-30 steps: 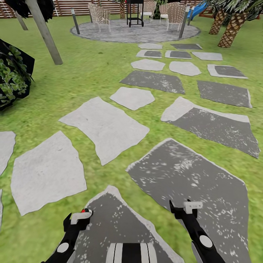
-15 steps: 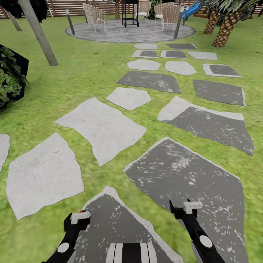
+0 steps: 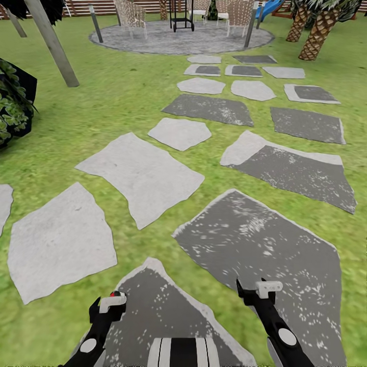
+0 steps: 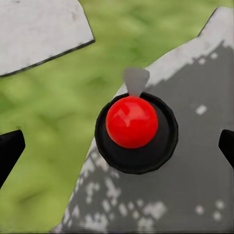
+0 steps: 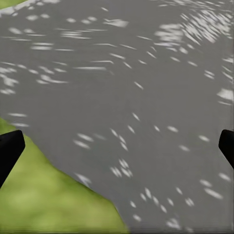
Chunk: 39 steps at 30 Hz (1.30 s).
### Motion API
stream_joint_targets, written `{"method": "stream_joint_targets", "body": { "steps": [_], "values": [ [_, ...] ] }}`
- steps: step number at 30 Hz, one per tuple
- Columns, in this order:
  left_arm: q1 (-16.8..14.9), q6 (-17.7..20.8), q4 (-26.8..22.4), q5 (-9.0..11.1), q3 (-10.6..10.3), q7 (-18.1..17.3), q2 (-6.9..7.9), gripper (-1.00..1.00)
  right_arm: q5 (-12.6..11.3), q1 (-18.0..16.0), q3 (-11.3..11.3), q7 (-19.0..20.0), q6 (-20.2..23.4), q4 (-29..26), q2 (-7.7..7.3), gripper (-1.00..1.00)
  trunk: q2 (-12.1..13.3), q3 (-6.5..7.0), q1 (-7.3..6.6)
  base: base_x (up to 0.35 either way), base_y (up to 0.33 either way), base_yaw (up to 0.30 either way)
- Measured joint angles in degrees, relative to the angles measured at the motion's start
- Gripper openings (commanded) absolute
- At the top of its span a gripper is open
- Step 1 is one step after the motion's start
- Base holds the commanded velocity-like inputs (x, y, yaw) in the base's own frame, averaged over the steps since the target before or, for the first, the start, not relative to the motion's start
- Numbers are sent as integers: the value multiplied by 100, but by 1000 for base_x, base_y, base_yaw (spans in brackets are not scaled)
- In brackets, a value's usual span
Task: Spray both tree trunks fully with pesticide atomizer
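Garden path, robot en route. Both arms hang low over dark stepping stones (image 3: 265, 244) set in the green lawn (image 3: 112, 97). Left hand (image 4: 117, 146) holds the atomizer and right hand (image 5: 117, 146) is released and grasps nothing, fingertips spread wide. The atomizer's red top in a black socket (image 4: 132, 122) sits between the left fingertips. A leaning grey tree trunk (image 3: 51, 41) rises far left; the paved patio (image 3: 178, 38) lies ahead.

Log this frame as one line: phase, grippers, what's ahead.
phase: transit over stepping stones | left gripper: holding atomizer | right gripper: open, empty | ahead: round paved patio with chairs | atomizer: in left gripper
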Motion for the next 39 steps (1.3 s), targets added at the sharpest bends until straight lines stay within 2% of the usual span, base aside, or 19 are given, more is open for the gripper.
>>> {"method": "stream_joint_targets", "body": {
  "steps": [15, 20, 35, 39],
  "values": [
    [-3, -4, -3, 0, 2, 0, 0, 100, 0, 0, 0, 0, 0, 1, 0, 100, 0, -1, 0, 0, 0, -45],
    [-7, -3, 0, 0, 5, 0, 11, 100, 0, 0, 0, 0, 0, 2, 0, 100, -7, -111, 13, 0, 0, -1],
    [-2, -19, -2, -2, 4, -6, 5, 100, 0, 0, 0, 0, 0, 11, 0, 100, -11, -178, 20, 0, 0, 0],
    [0, -18, -11, -71, 6, -28, -5, 100, 0, 0, 0, 0, 0, 13, 0, 100, -11, -178, 20, 43, 0, 0]
  ]
}}
